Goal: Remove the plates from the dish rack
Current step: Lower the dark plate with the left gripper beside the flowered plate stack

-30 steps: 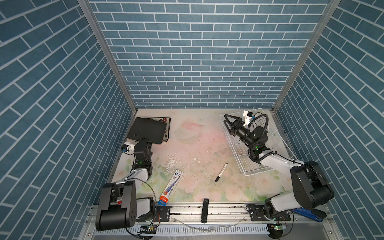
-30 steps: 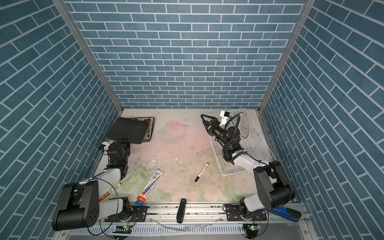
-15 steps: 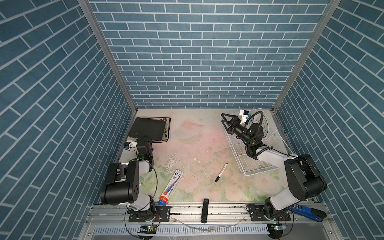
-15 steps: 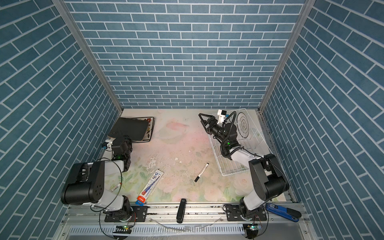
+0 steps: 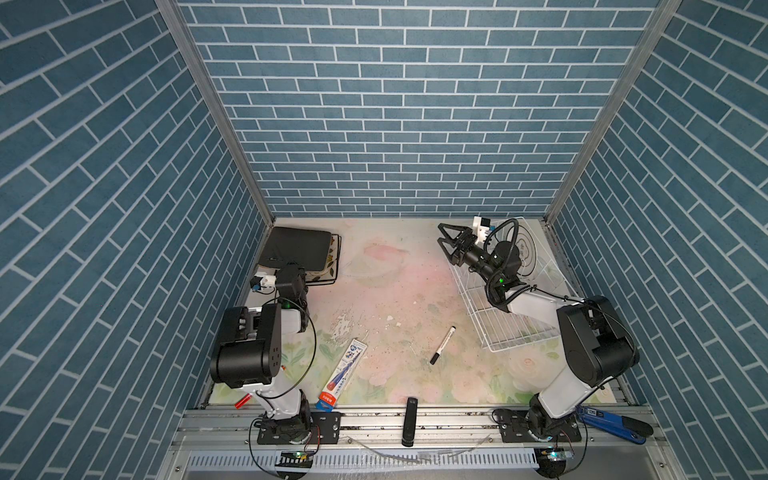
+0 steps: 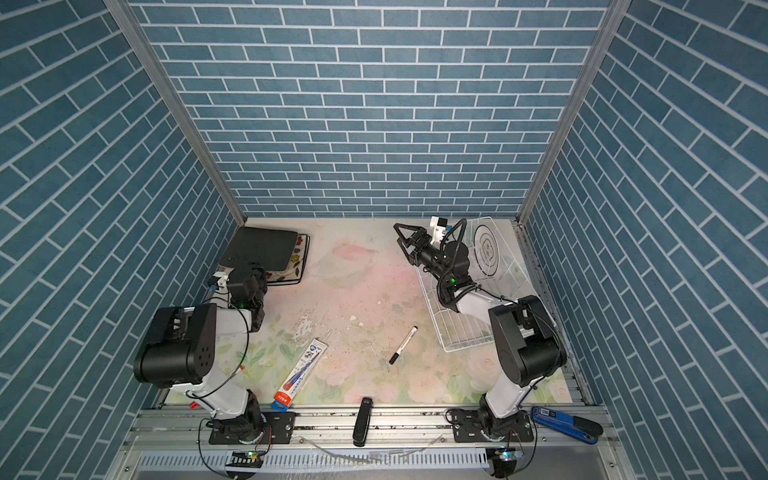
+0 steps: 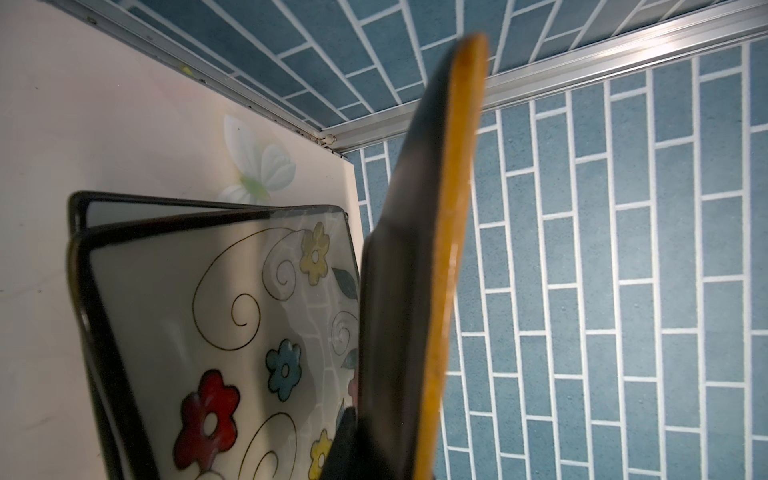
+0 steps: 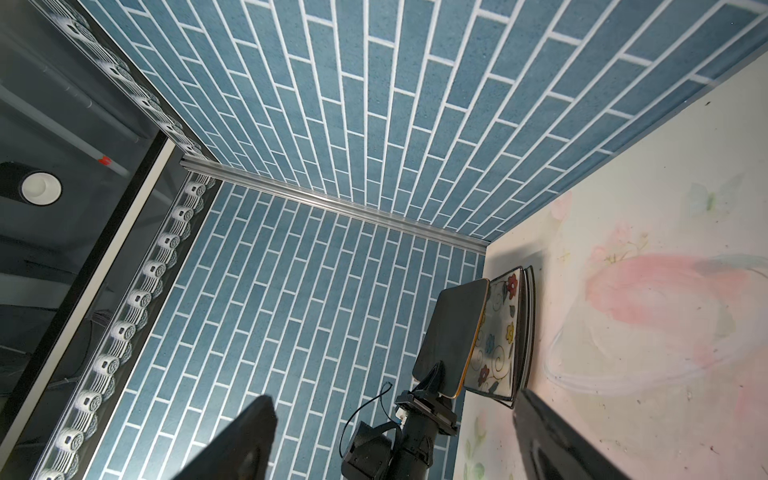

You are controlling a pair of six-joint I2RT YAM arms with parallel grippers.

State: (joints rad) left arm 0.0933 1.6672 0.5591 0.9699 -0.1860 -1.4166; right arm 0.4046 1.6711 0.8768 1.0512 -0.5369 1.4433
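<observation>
My left hand [image 5: 285, 266] stays clamped on the black plate [image 5: 297, 248] upper left, while my right hand [image 5: 446, 243] has spread wider near the dish rack [image 5: 505, 329].

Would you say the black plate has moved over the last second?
Yes: the black plate edged toward the back wall, judged against the flowered plate.
</observation>
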